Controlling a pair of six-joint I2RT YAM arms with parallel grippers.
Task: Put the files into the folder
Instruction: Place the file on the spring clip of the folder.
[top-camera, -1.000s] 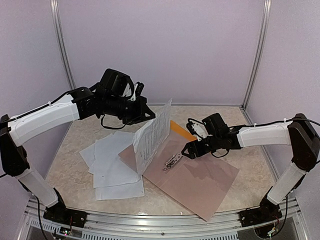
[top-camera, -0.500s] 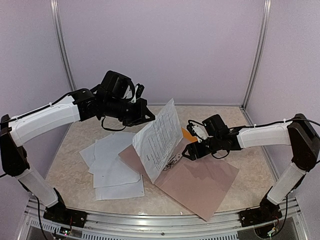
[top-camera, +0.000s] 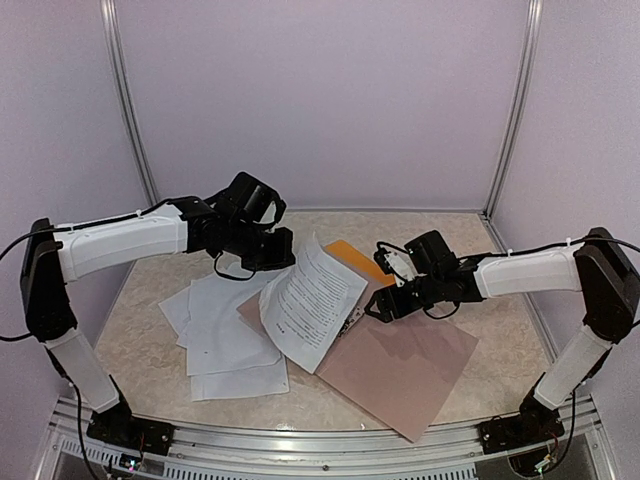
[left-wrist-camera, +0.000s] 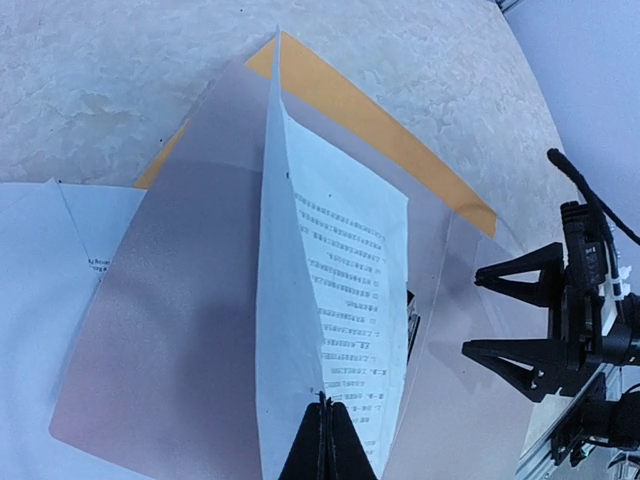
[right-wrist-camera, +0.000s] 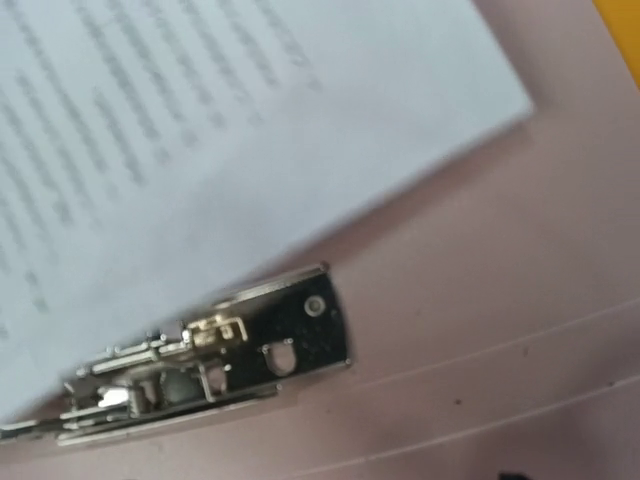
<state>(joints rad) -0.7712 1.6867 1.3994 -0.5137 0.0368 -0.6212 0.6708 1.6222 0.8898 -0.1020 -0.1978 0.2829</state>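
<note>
The left end effector pinches one printed sheet and holds it tilted over the open pinkish folder in the middle of the surface. The right end effector has its fingers spread wide, just right of the metal clip. More sheets lie on the left.

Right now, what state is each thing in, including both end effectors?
left end effector: shut on the held sheet.
held sheet: pinched at one edge, bowed, drooping over the pinkish folder.
right end effector: open, empty, near the metal clip.
metal clip: lying on the folder; latch unclear.
folder: open, flat, partly covered.
loose sheets: overlapping, flat on the table.
</note>
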